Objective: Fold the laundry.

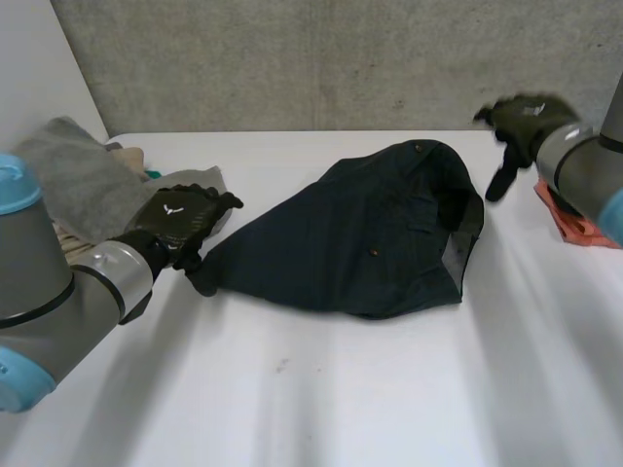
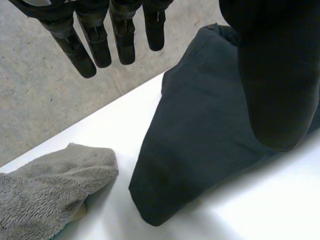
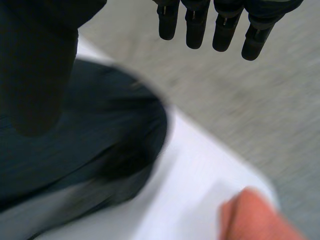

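Far left of the white table (image 1: pixel 311 389): a crumpled grey terry towel (image 1: pixel 73 180) is heaped at the table's left edge. Bits of other cloth poke out beside it, too small to make out. Just next to it the grey left arm (image 1: pixel 58 292) extends over the table. Its black left hand (image 1: pixel 183 222) sits at the pointed left corner of the dark navy buttoned fabric garment (image 1: pixel 360 233).

In the left wrist view the fingers (image 2: pixel 100 45) are straight and set apart from the thumb, released, with nothing between them. The thumb hangs over the garment's cloth; whether it touches, I can't tell. The garment's corner lies under the palm. The towel is near it but apart, with bare table between.

Middle: the garment lies spread on the table in a rough fan shape, narrow at the left corner, wide and rumpled at the right. There an edge is turned back and shows a lighter inner band. Small buttons show on top.

Right: the black right hand (image 1: pixel 526 122) is up off the table, past the garment's right end, not touching it. Its fingers (image 3: pixel 225 30) are straight and relaxed, grasping nothing. The grey right arm (image 1: pixel 584 170) enters from the right edge. Under that arm, by the table's right edge, lies a flat orange-pink cloth (image 1: pixel 574 222), apart from the garment. A rough grey concrete wall (image 1: pixel 292 58) stands behind the table.
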Controlling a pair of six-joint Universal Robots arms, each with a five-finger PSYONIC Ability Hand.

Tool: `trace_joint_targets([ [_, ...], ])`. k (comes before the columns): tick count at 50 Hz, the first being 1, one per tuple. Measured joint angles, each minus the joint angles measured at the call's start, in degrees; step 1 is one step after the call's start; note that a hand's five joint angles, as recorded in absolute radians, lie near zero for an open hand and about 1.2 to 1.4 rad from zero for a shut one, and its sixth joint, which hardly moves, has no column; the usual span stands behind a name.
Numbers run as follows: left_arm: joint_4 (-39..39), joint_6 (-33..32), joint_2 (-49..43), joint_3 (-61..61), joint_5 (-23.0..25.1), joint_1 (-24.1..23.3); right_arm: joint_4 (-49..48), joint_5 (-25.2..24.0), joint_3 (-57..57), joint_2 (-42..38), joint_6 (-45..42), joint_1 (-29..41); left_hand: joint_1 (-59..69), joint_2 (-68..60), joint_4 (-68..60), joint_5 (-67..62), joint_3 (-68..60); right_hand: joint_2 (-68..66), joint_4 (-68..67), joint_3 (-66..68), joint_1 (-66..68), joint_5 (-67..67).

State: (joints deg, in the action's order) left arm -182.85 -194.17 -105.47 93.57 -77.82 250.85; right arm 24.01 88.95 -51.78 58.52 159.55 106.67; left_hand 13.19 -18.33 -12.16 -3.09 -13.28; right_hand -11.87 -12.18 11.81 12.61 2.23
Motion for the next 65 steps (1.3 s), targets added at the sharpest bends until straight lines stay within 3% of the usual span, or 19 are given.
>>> trace_joint_targets([
  [7, 0.86, -1.59, -4.0, -2.62, -0.27, 0.9, 6.35, -0.01, -11.85, 3.73, -2.19, 5.87, 0.0, 0.0, 0.0, 0.0, 0.0, -4.0, -3.41, 4.05, 2.45, 4.05],
  [14, 1.32, -1.82, -4.42, -2.03, -0.5, 1.07, -12.2, 0.01, -24.11, -0.72, -5.23, 11.05, 0.0, 0.0, 0.0, 0.0, 0.0, -7.67, -8.39, 9.13, 8.07, 9.22],
  [20, 1.01, -1.63, -3.16, -0.62, -0.51, 1.01, -26.73, 1.13, -27.49, -5.67, -10.36, 12.47, 0.0, 0.0, 0.0, 0.0, 0.0, -10.2, -10.83, 11.67, 10.51, 11.55],
  [24, 0.72, -1.52, -2.61, 0.23, -0.5, 1.04, -30.92, 2.45, -27.24, -7.19, -13.6, 12.7, 0.0, 0.0, 0.0, 0.0, 0.0, -47.66, -45.59, 46.95, 46.07, 44.87],
  [27, 0.27, -1.48, -2.77, 0.67, -0.53, 0.96, -30.57, 2.95, -26.82, -5.76, -14.17, 13.13, 0.0, 0.0, 0.0, 0.0, 0.0, -55.33, -55.56, 55.49, 50.8, 54.58],
  [39, -1.9, -1.5, -10.65, -2.04, -1.81, -2.02, -21.39, 0.63, -25.67, 12.8, -7.08, 17.71, 0.0, 0.0, 0.0, 0.0, 0.0, -55.34, -56.16, 56.06, 50.8, 54.97],
  [46, -1.42, -0.71, -16.7, -6.41, -5.46, -5.3, -15.21, 0.29, -25.09, 18.48, -3.1, 19.78, 0.35, -0.06, -0.28, -0.22, -0.2, -55.33, -56.21, 56.06, 50.8, 54.97],
  [48, -1.07, -0.19, -18.02, -7.62, -7.32, -6.25, -14.51, 0.38, -25.02, 19.35, -2.76, 20.14, 18.33, -13.65, -16.73, -16.25, -15.96, -55.33, -56.21, 56.06, 50.8, 54.96],
  [50, -0.74, 0.53, -19.25, -8.9, -9.92, -7.21, -13.89, 0.58, -24.98, 20.41, -2.54, 20.48, 38.93, -36.13, -38.1, -37.17, -37.1, -55.34, -56.21, 56.06, 50.8, 54.97],
  [51, -0.64, 0.82, -19.5, -9.27, -10.87, -7.47, -13.75, 0.65, -24.96, 20.74, -2.52, 20.54, 42.33, -39.26, -41.78, -40.74, -40.7, -55.33, -56.21, 56.06, 50.8, 54.97],
  [52, -0.49, 1.6, -19.76, -9.98, -13.06, -7.95, -13.49, 0.83, -24.87, 21.53, -2.55, 20.57, 53.18, -48.08, -53.15, -51.71, -52.05, -55.34, -56.21, 56.06, 50.8, 54.96],
  [58, -0.36, 4.58, -14.33, -9.86, -17.36, -8.47, -12.15, 1.39, -23.41, 24.81, -3.26, 18.79, 53.57, -50.16, -56.08, -53.75, -54.44, -55.34, -56.21, 56.08, 50.8, 54.97],
  [63, -1.13, 5.64, -0.93, -8.08, -15.35, -7.52, -9.25, 1.27, -19.79, 28.2, -4.32, 15.57, 53.57, -50.16, -56.11, -53.75, -54.45, -55.34, -56.22, 56.33, 50.8, 54.98],
  [65, -1.11, 5.89, 8.34, -8.13, -12.79, -6.42, -6.56, 0.74, -16.44, 30.15, -4.87, 13.57, 53.57, -50.18, -56.13, -53.75, -54.49, -55.34, -56.22, 56.34, 50.8, 54.97],
])
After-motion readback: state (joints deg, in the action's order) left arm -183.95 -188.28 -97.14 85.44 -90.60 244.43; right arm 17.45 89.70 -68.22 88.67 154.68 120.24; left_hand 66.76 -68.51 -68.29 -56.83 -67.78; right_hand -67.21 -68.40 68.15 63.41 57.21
